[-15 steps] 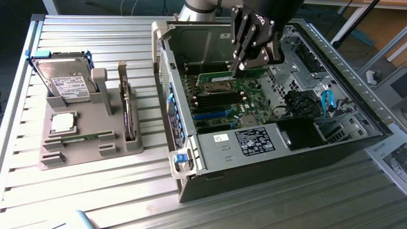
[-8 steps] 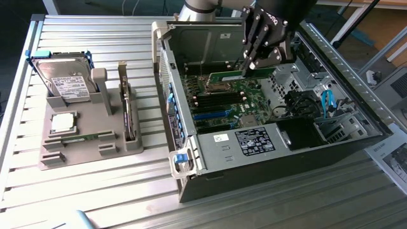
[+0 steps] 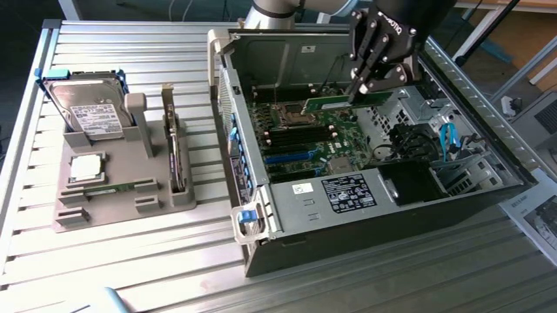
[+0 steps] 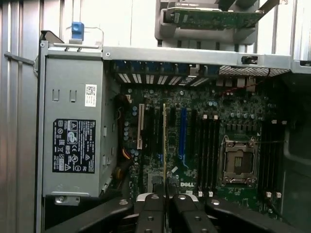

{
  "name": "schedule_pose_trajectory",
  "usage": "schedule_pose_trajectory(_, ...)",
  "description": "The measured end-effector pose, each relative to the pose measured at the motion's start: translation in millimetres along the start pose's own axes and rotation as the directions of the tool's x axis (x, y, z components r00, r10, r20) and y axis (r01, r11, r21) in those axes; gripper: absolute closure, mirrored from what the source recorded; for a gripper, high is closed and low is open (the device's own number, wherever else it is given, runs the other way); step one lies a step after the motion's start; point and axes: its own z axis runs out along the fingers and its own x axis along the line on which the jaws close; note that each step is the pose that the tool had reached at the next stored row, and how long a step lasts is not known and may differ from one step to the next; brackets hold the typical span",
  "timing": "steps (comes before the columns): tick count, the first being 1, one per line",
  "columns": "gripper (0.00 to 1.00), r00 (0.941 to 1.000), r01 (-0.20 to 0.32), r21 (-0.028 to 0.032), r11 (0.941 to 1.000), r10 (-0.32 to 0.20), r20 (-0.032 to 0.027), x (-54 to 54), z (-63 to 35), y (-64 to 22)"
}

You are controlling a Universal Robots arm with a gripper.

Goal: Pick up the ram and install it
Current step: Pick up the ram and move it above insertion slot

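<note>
Fingers gripping green ram, over motherboard marked DELL

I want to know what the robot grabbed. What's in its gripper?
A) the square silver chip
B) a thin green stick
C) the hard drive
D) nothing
B: the gripper is shut on the ram, a thin green board, above the open computer case.

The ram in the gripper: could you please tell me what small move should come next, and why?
Probably a small sideways shift toward the black memory slots by the processor socket: the gripper holds the ram parallel to them, but apparently over the expansion slots.
</note>
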Motion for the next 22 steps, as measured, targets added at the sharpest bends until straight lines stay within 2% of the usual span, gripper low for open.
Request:
schedule_pose_trajectory(10,0.87,1.0000,0.000,0.0000,1.0000,0.000,0.0000,1.7,-0.6,-38.8)
schedule_pose_trajectory(15,0.87,1.0000,0.000,0.0000,1.0000,0.000,0.0000,1.8,-1.1,-68.2)
schedule_pose_trajectory(22,0.87,1.0000,0.000,0.0000,1.0000,0.000,0.0001,-18.9,-0.5,-80.5)
